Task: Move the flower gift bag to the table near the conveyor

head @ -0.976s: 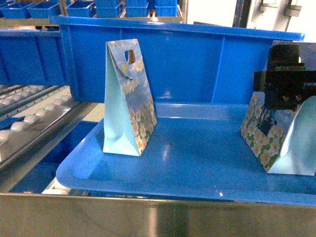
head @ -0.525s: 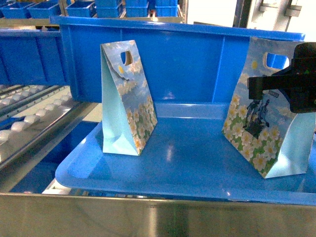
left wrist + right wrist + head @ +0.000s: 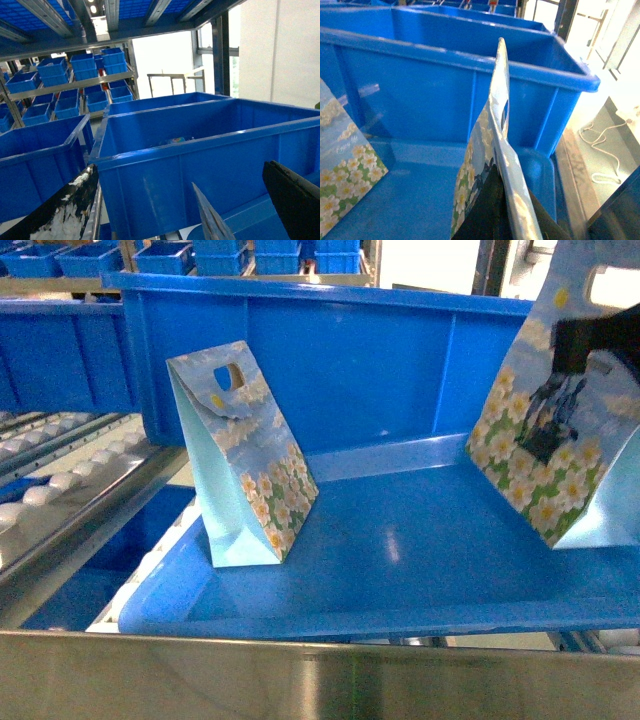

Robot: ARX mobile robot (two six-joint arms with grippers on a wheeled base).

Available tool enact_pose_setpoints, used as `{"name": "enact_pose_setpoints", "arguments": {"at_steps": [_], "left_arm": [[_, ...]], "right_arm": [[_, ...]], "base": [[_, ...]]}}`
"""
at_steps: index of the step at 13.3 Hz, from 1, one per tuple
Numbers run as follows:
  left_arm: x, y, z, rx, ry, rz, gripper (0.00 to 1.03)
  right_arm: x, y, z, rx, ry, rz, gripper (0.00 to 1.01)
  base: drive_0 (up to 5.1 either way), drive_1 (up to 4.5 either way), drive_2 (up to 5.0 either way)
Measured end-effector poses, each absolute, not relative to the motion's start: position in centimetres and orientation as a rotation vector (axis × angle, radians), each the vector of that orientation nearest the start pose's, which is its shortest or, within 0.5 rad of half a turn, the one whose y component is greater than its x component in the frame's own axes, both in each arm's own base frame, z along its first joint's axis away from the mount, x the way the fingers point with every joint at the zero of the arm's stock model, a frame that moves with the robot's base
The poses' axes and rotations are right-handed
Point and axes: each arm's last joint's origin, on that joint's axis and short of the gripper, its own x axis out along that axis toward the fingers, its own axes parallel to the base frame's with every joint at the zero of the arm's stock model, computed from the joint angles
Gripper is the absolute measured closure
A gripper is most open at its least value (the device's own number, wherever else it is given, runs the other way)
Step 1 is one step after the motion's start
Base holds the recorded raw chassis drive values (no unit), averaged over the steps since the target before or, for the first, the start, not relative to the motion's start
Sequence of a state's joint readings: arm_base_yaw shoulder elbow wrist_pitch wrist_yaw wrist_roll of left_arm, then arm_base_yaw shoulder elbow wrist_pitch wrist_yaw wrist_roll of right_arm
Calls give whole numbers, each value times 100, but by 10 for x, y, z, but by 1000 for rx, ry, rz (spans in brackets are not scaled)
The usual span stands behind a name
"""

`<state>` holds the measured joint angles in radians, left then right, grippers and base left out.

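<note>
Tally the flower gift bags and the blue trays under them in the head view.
Flower gift bags: 2, one standing on the left, one raised in the right gripper at right.
Blue trays: 1.
Total: 3.

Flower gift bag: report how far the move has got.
Done: the right gripper has clamped one flower gift bag. In hand: it hangs tilted over the blue tray. Left: carrying it to the table, not in view. A second bag remains on the tray.
</note>
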<state>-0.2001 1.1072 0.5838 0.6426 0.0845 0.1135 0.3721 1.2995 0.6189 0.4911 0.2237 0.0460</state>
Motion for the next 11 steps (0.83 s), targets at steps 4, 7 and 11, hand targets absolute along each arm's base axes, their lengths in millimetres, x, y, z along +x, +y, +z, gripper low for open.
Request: {"name": "enact_pose_setpoints", "arguments": {"at_steps": [4,7,11], "left_arm": [[235,-50,281,106,-135,-277,5],[235,-50,281,106,-135,-278,5],[235,-50,281,106,-135,-277,5]], "right_arm": [[228,78,267,-14,43,135,99],[195,55,275,-18,-7,97,99],[150,33,275,-7,-58,83,99]], "base": [[0,0,0],[0,0,0],[0,0,0]]}}
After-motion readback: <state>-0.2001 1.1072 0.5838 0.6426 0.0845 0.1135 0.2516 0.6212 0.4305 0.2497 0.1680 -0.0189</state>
